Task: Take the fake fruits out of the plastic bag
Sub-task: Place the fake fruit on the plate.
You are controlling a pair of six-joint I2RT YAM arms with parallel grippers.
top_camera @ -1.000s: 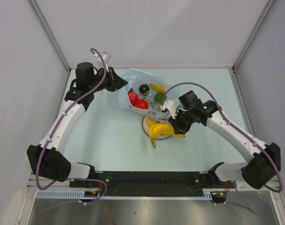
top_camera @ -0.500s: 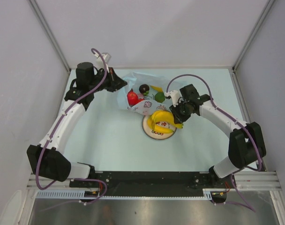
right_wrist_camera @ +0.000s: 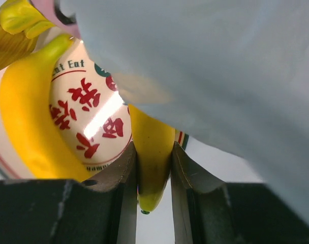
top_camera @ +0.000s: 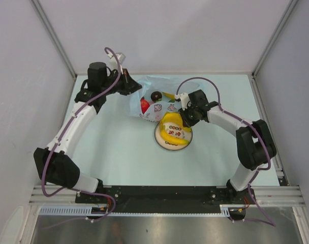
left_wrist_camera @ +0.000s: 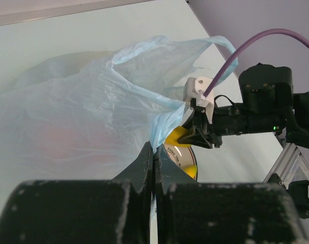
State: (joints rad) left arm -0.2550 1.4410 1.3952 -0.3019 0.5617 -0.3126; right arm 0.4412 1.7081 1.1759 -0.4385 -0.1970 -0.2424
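- While the left gripper [left_wrist_camera: 153, 152] was pinched shut on the plastic bag [left_wrist_camera: 68, 112] at its edge, the bag lay just beyond the plate [top_camera: 173, 149].
- The right gripper [right_wrist_camera: 154, 157] was clamped on 1 banana [right_wrist_camera: 152, 132] over that plate.
- 1 dark fruit [top_camera: 156, 95] and 1 red fruit [top_camera: 144, 105] sat inside the bag.

Crinkly bag [left_wrist_camera: 68, 112]; glossy, probably plastic banana [right_wrist_camera: 27, 117]

The plastic bag [top_camera: 159, 108] and the plate [top_camera: 181, 146] fill the middle by the far edge. The left gripper [top_camera: 135, 90] pinches the bag's left side; the right gripper [top_camera: 181, 119] squeezes a banana [right_wrist_camera: 153, 137] there. Toward the near edge the table [top_camera: 119, 152] is open.
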